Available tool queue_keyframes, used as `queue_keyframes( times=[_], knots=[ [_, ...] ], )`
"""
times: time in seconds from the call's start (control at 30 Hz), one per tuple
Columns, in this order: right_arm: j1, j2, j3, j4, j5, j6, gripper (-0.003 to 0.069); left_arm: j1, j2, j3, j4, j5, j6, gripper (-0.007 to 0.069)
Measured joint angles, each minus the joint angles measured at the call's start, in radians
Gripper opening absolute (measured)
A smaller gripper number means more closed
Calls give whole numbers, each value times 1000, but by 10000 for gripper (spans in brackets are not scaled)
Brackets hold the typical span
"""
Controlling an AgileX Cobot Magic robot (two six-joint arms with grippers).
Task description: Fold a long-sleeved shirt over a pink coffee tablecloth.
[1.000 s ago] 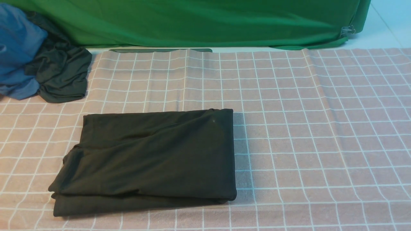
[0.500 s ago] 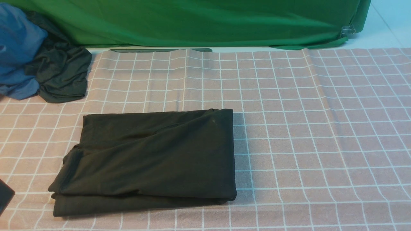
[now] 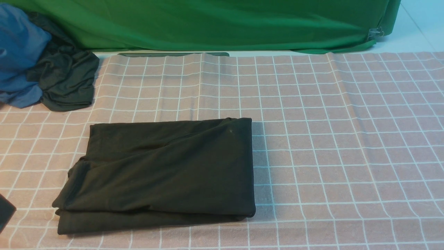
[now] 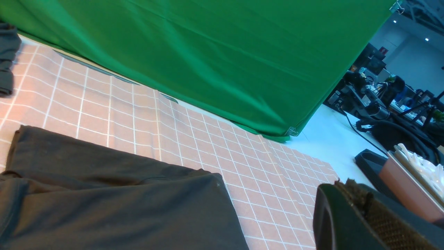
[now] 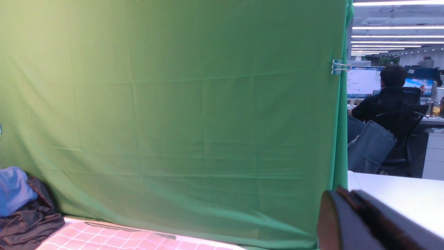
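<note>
Long-sleeved shirt (image 3: 159, 173), folded into a flat dark rectangle, lying left of centre on the near part of the pink coffee tablecloth (image 3: 347, 139). Left gripper (image 4: 360, 215) raised well above the table, off the shirt's near-left side, jaws together, holding nothing; right gripper (image 5: 360, 222) raised clear of the cloth, jaws likewise together and empty. Far left: bunched dark garment (image 3: 66, 80) with blue cloth (image 3: 17, 52); behind, green fabric (image 3: 222, 24).

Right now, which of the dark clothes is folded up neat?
The long-sleeved shirt, lying flat as a tidy rectangle mid-cloth. The other dark garment is scrunched in a heap with blue cloth at the far left.
</note>
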Motion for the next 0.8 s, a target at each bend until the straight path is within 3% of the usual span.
queue_keyframes(
  times=[0.13,0.47,0.63,0.8],
  knots=[
    [0,0,0,0,0,0,68,0,0,1,19,-5,14,14],
    [0,0,0,0,0,0,90,66,1,255,308,-383,-39,14],
    [0,0,0,0,0,0,91,99,2,414,347,-409,-49,14],
    [0,0,0,0,0,0,91,30,3,524,397,-438,-49,14]
  ],
)
